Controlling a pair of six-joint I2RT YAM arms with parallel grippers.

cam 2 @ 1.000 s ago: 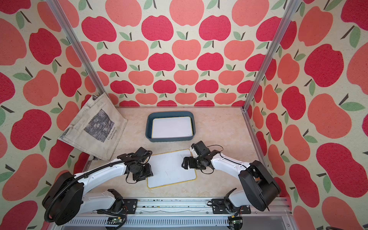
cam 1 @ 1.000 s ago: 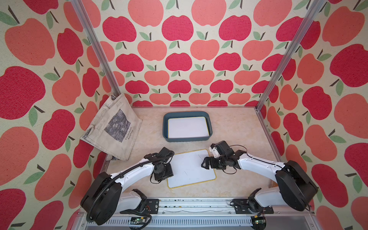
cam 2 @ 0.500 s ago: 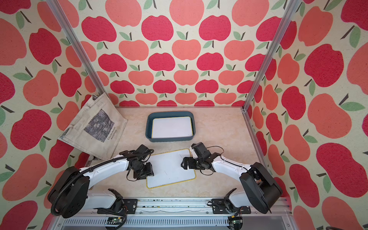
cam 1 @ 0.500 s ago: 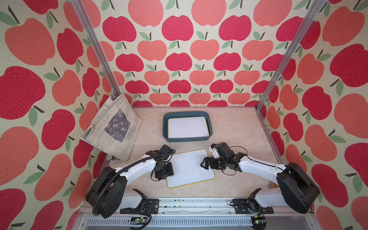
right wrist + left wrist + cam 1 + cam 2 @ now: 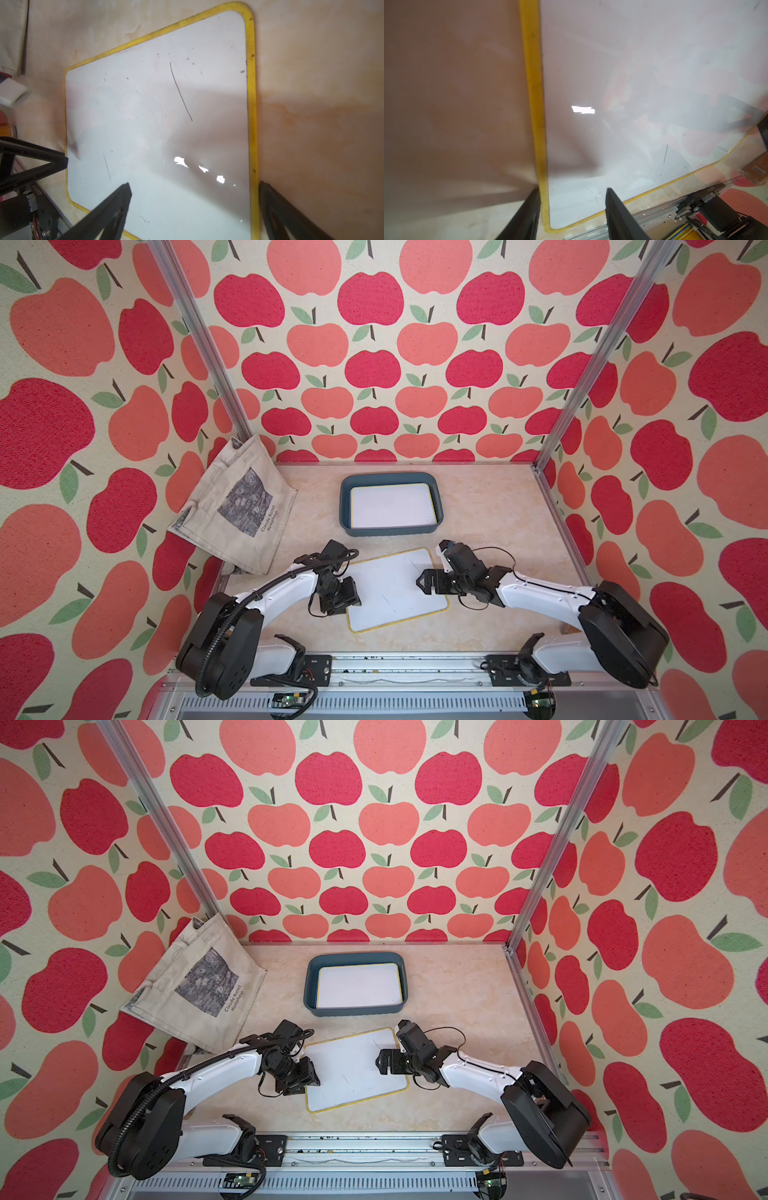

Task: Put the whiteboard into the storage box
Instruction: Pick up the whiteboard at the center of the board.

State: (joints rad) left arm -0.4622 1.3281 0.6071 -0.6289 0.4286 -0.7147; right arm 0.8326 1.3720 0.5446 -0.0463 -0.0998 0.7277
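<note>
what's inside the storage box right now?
One whiteboard with a yellow edge lies flat inside the storage box, covering nearly all its floor. Whether anything lies beneath it cannot be seen. A second whiteboard sits outside on the table.

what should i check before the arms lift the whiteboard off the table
1. Left pincer open, straddling one edge of the whiteboard: ok.
2. Right pincer open, straddling the opposite edge: ok.
3. Whiteboard gripped: not ok; it lies flat on the table and neither pincer is shut on it.
4. Whiteboard square with the box: not ok; it sits turned.
5. Room in the box: cannot tell; another board already lies inside.
6. Bag apart from the whiteboard: ok.
</note>
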